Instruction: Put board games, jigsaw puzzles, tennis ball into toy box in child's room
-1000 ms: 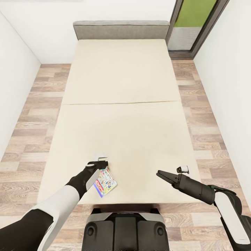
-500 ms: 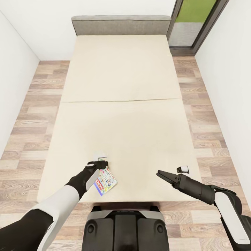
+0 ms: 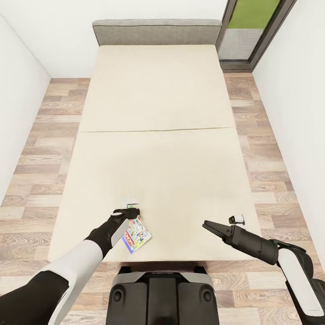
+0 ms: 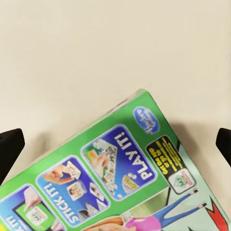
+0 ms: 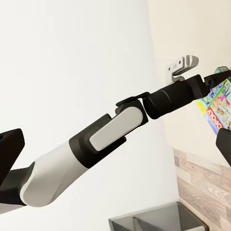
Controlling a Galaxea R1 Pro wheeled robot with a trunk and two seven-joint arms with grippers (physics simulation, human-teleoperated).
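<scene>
Nothing shifts versus half a second back: left gripper (image 3: 131, 208) hangs, jaws spread wide, over the far end of the board game (image 3: 136, 235) near the bed's (image 3: 158, 113) foot edge, box skewed diagonally to the jaws, right gripper (image 3: 212, 227) open, well apart.

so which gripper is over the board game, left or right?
The left gripper. It sits at the board game near the foot of the bed, fingers spread either side of its cover. The right gripper hangs over bare mattress.
</scene>
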